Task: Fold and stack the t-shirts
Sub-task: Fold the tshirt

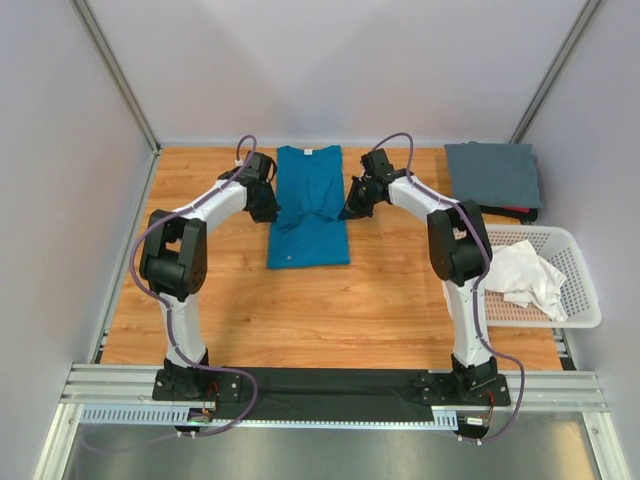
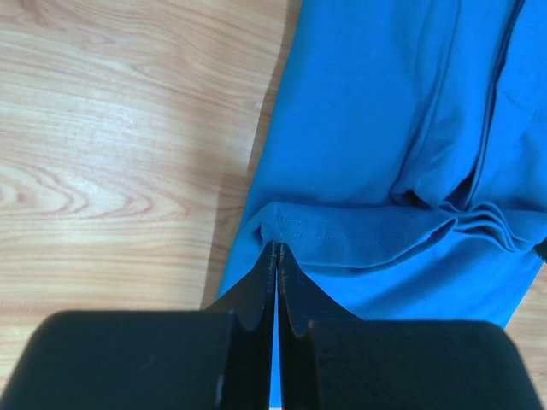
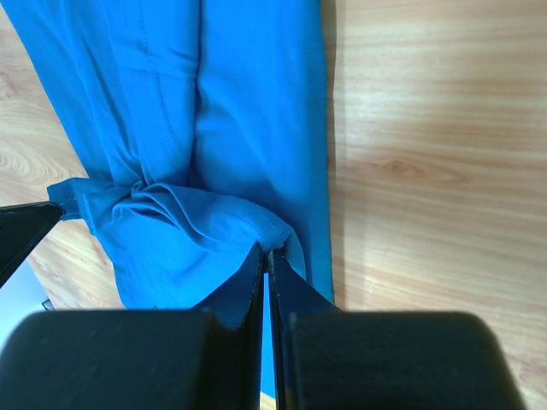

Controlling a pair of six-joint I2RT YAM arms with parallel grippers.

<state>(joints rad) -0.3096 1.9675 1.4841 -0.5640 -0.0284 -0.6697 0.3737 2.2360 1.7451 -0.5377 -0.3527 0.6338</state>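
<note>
The teal-blue t-shirt point(image 1: 309, 205) lies as a long narrow strip at the back middle of the table, collar at the far end. My left gripper point(image 1: 268, 208) is shut on the shirt's left edge point(image 2: 299, 229). My right gripper point(image 1: 353, 207) is shut on its right edge point(image 3: 256, 224). Both hold pinched hem cloth lifted and bunched across the shirt's middle. The slate grey t-shirt point(image 1: 492, 174) lies folded at the back right. The white t-shirt point(image 1: 522, 277) is crumpled in the basket.
A white plastic lattice basket point(image 1: 580, 262) stands at the right edge. A dark and red thing point(image 1: 518, 212) peeks out under the grey shirt. Grey walls enclose the table on three sides. Wood surface shows in front of the blue shirt point(image 1: 320, 310).
</note>
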